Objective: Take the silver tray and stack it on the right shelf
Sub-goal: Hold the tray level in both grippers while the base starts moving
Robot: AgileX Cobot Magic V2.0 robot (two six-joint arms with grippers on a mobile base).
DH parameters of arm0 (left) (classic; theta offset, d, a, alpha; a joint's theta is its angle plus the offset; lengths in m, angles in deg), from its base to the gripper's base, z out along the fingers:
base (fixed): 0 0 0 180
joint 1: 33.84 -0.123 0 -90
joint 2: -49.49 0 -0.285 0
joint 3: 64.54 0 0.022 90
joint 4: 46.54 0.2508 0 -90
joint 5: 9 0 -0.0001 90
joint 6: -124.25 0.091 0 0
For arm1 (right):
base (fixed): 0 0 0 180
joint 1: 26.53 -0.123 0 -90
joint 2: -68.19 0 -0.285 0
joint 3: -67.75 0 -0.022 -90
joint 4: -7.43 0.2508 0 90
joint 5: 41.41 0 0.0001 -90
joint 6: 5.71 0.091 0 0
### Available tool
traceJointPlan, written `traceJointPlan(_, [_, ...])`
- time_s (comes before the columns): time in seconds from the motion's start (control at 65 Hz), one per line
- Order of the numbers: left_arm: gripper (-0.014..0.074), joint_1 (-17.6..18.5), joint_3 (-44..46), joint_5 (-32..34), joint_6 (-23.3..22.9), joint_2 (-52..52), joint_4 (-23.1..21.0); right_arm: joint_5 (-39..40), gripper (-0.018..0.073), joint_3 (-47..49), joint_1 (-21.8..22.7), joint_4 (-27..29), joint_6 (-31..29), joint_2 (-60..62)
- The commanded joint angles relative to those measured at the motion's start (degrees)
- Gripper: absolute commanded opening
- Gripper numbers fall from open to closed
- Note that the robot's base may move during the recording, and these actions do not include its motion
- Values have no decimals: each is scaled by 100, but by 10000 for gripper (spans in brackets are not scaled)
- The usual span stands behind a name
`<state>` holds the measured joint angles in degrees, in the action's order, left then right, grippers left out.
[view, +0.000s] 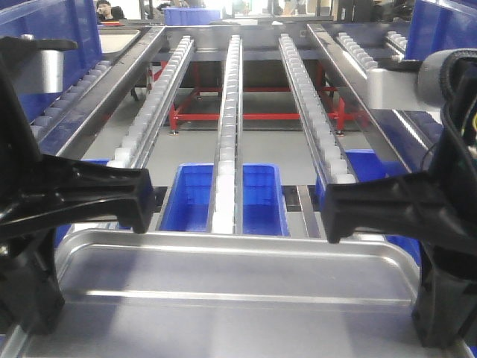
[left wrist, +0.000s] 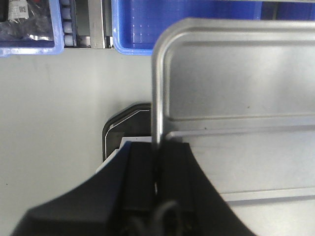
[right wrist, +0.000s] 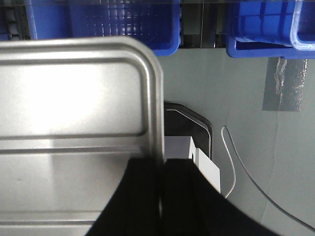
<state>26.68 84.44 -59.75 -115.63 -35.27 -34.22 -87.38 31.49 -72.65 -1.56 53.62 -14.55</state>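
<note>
The silver tray [view: 231,272] fills the bottom of the front view, held level in the air between both arms. My left gripper [left wrist: 158,147] is shut on the tray's left rim [left wrist: 158,88]; its black fingers pinch the edge. On the other side my right gripper [right wrist: 161,164] is shut on the right rim [right wrist: 156,98]. The tray's floor [right wrist: 64,103] shows raised ridges. The right shelf [view: 231,97] lies just ahead, with white-roller rails sloping toward the tray. In the front view the left gripper [view: 141,201] and right gripper [view: 332,212] flank the tray's far corners.
A blue bin [view: 195,198] sits under the middle roller rail, just beyond the tray's far edge. More blue bins [right wrist: 261,29] stand below on the grey floor. A red-framed rack [view: 246,112] stands behind. A white cable [right wrist: 234,162] and grey tape [right wrist: 283,91] lie on the floor.
</note>
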Motion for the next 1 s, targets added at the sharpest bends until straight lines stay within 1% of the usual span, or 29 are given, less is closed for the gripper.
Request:
traceJointPlan(0.0, [-100,55,102,-168,82,177,90,29,69,172,22,-243,-7,123])
traceJointPlan(0.984, [-100,55,102,-168,82,177,90,29,69,172,22,-243,-7,123])
